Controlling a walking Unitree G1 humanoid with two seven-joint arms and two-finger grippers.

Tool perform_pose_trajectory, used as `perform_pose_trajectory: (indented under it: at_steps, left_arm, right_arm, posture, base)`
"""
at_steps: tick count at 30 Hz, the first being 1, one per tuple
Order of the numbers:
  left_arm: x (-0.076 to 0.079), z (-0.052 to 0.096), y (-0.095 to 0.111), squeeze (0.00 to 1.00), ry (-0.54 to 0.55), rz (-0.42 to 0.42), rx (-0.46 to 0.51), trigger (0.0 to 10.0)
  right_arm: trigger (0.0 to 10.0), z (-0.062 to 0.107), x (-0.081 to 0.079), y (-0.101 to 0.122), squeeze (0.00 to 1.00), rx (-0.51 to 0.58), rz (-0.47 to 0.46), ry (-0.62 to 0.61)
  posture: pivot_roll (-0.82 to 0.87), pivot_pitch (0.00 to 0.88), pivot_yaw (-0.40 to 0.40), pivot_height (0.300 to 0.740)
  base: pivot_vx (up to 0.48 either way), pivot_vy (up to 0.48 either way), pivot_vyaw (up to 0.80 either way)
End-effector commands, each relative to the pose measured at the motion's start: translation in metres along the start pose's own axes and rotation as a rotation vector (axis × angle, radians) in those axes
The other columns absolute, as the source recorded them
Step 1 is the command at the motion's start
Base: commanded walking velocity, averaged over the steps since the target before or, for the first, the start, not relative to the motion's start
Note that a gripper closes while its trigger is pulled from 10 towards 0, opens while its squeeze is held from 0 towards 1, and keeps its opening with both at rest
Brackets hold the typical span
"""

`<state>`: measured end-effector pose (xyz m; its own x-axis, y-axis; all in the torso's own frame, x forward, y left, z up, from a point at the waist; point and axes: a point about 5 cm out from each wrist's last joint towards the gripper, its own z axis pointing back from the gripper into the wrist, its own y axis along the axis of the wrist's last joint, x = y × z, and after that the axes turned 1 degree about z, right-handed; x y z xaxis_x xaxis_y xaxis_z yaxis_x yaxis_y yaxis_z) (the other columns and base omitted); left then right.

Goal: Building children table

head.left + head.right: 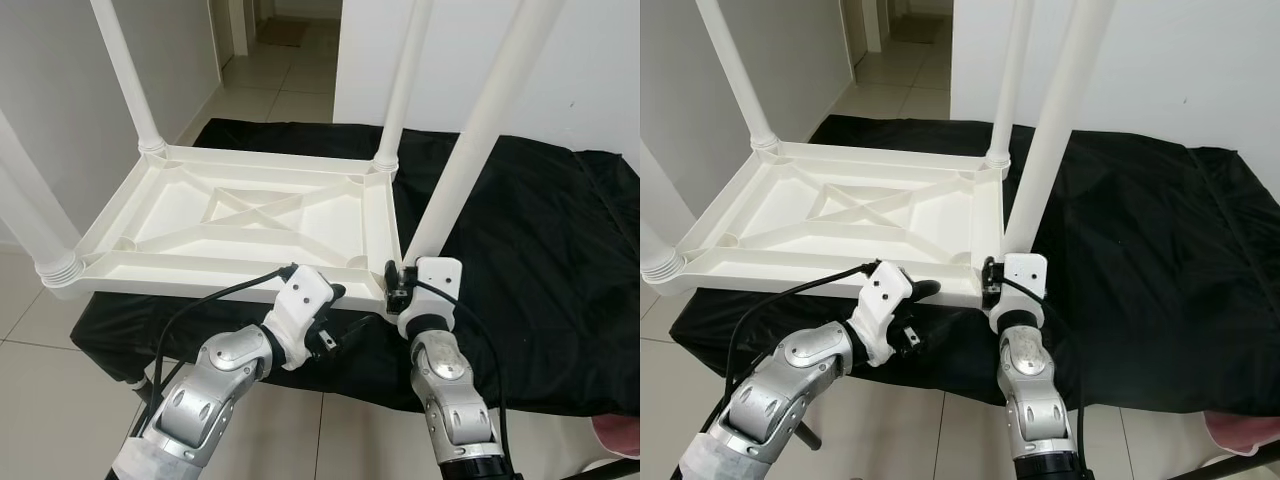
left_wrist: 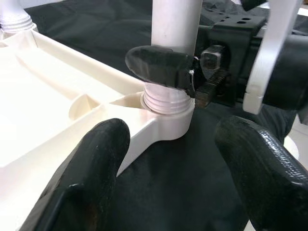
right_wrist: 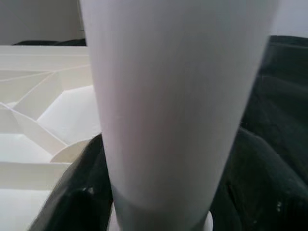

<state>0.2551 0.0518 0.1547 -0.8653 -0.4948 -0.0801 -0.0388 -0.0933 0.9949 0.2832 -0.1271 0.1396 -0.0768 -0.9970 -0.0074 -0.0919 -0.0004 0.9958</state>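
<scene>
The white plastic children's table top lay upside down on a black cloth-covered table, reaching past its left edge. The right pincer pinched the near-right leg just above its threaded socket. The left pincer hovered spread beside that corner. Three other legs stood upright.

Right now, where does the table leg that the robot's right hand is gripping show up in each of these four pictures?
Left eye view: the near right leg rises slanting from the upturned table top's corner, right of centre.
Right eye view: the same leg, just right of centre.
Left wrist view: its threaded base in the corner socket, top centre, with the right gripper clamped on it.
Right wrist view: the leg close up, centre.
Shared landmark: black cloth.
</scene>
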Motion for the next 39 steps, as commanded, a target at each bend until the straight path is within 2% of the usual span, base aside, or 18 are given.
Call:
perform_pose_trajectory:
  at_steps: [1, 6, 10, 11, 13, 22, 26, 37, 39]
  left_arm:
    - [0.001, -0.001, -0.002, 0.0, -0.033, 0.002, -0.012, 10.0]
    - [0.002, -0.002, -0.002, 0.0, -0.047, 0.0, -0.014, 10.0]
    - [0.002, -0.003, -0.002, 0.0, -0.052, 0.001, -0.016, 10.0]
    - [0.003, -0.003, -0.002, 0.0, -0.055, 0.001, -0.016, 10.0]
    - [0.003, -0.003, -0.002, 0.0, -0.06, 0.002, -0.016, 10.0]
    - [0.003, -0.003, -0.001, 0.0, -0.063, -0.001, -0.018, 10.0]
    - [0.001, -0.001, 0.0, 0.0, -0.057, -0.009, -0.023, 10.0]
    - [-0.01, 0.005, -0.002, 0.0, 0.003, -0.005, -0.024, 10.0]
    - [-0.007, 0.006, -0.004, 0.0, -0.008, -0.007, -0.034, 10.0]
  right_arm:
    - [10.0, 0.003, -0.004, 0.0, 1.0, 0.002, -0.037, 0.001]
    - [10.0, 0.002, 0.002, 0.003, 1.0, 0.019, -0.025, 0.009]
    - [10.0, 0.002, 0.012, 0.004, 1.0, 0.041, -0.011, 0.073]
    - [10.0, 0.002, 0.014, 0.004, 0.0, 0.045, -0.008, 0.104]
    - [10.0, 0.003, 0.014, 0.002, 0.0, 0.053, -0.001, 0.168]
    - [10.0, 0.002, 0.016, -0.009, 0.0, 0.031, 0.042, 0.257]
    - [10.0, 0.002, 0.016, -0.012, 0.0, 0.027, 0.057, 0.343]
    - [10.0, -0.006, 0.026, -0.013, 0.0, 0.032, 0.101, 0.409]
    - [10.0, -0.007, 0.025, -0.014, 0.0, 0.035, 0.108, 0.422]
  posture:
    - [-0.04, 0.0, 0.021, 0.74]
    - [-0.04, 0.0, 0.027, 0.74]
    - [-0.05, 0.0, 0.038, 0.74]
    - [-0.06, 0.0, 0.042, 0.74]
    - [-0.06, 0.001, 0.055, 0.74]
    - [-0.06, 0.008, 0.065, 0.74]
    - [-0.04, 0.006, 0.072, 0.74]
    - [-0.05, 0.023, 0.053, 0.74]
    - [-0.05, 0.021, 0.062, 0.74]
  base:
    - [0.0, 0.0, 0.0]
    - [0.0, 0.0, 0.0]
    - [0.0, 0.0, 0.0]
    - [0.0, 0.0, 0.0]
    - [0.0, 0.0, 0.0]
    - [0.0, 0.0, 0.0]
    - [0.0, 0.0, 0.0]
    - [0.0, 0.0, 0.0]
    - [0.0, 0.0, 0.0]
